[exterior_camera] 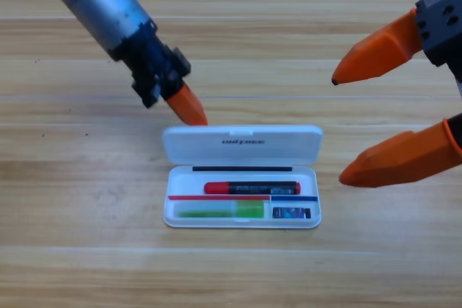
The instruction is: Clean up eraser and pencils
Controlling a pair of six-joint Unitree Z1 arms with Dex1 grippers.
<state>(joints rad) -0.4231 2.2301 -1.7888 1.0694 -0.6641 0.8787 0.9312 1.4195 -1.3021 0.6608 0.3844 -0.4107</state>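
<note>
Your left gripper (189, 110) pushes the lid (242, 143); I cannot tell its jaws. It may slip off. Your right gripper (375, 120) waits, jaws apart.

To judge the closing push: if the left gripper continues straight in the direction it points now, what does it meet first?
Probably the raised lid of the white case: the left gripper points down-right at its upper left edge, though height is unclear.

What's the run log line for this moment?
left gripper behind lid, tipping it shut | pencils, eraser cased | right gripper waiting, open
</note>
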